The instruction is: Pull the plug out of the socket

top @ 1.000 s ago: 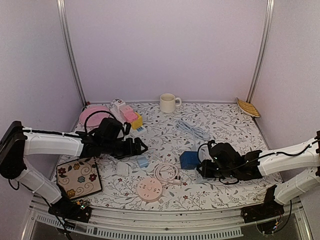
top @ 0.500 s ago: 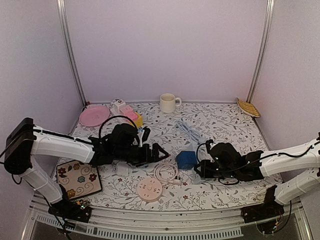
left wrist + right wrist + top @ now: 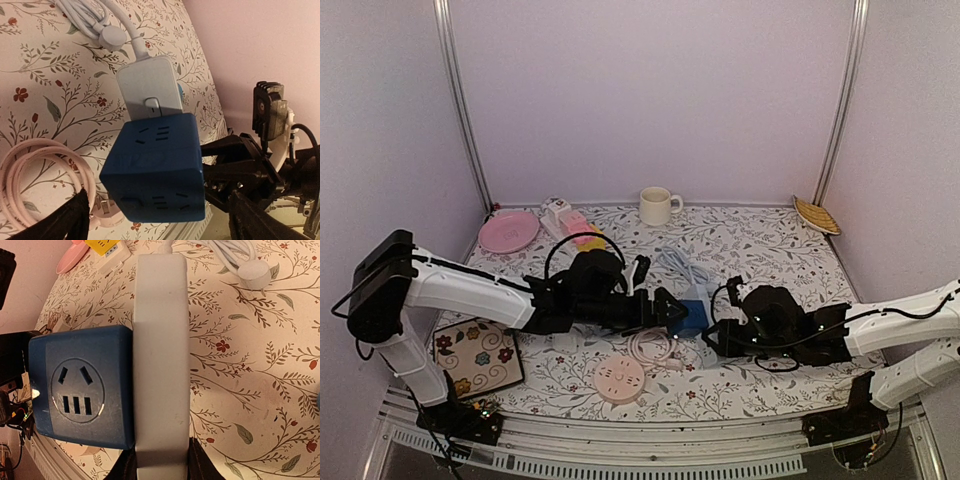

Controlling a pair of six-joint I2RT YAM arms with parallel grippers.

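Note:
A blue cube plug (image 3: pixel 694 317) sits plugged into the side of a white socket strip (image 3: pixel 707 353) at mid table. In the right wrist view my right gripper (image 3: pixel 160 471) is shut on the strip (image 3: pixel 160 365), with the blue cube (image 3: pixel 80 392) on its left face. In the left wrist view my left gripper (image 3: pixel 160 226) is open, with the cube (image 3: pixel 155 170) between its spread fingers (image 3: pixel 67 222); I cannot see them touching it. The strip (image 3: pixel 150 92) lies to the right of the cube. From above, the left gripper (image 3: pixel 670 308) is at the cube's left and the right gripper (image 3: pixel 712 340) at its right.
The strip's white cable (image 3: pixel 695 262) is bundled behind it. A coiled pink cable (image 3: pixel 650 345) and a round pink socket (image 3: pixel 620 380) lie in front. A floral tile (image 3: pixel 478 355), pink plate (image 3: pixel 508 232), toy blocks (image 3: pixel 575 225), mug (image 3: pixel 658 205) and wicker dish (image 3: pixel 817 215) are around.
My left arm has swung right across the table, bringing its open gripper up to the blue cube. My right gripper has kept hold of the strip and shifted slightly left.

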